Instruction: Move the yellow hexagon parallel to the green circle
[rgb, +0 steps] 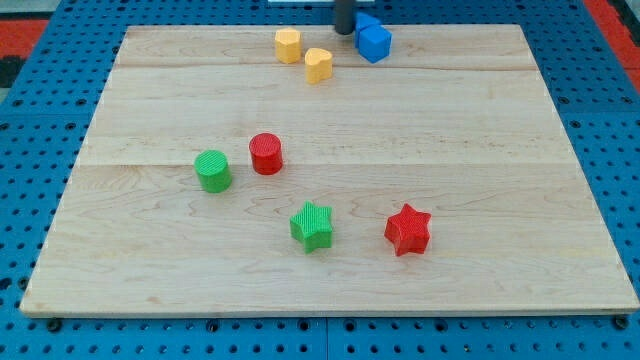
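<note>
My tip (343, 31), a bare rod holding nothing, sits beside the blue plastic block (373, 40), so the approach is in hand: next it must get behind the yellow plastic hexagon (288, 45) and push it level with the green plastic circle (213, 170).

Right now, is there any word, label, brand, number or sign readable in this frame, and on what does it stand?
None: no readable text anywhere.
The wooden board is bare.
The yellow hexagon, green circle and the other blocks carry only ridges.
My tip is unmarked, left of the blue block.
</note>
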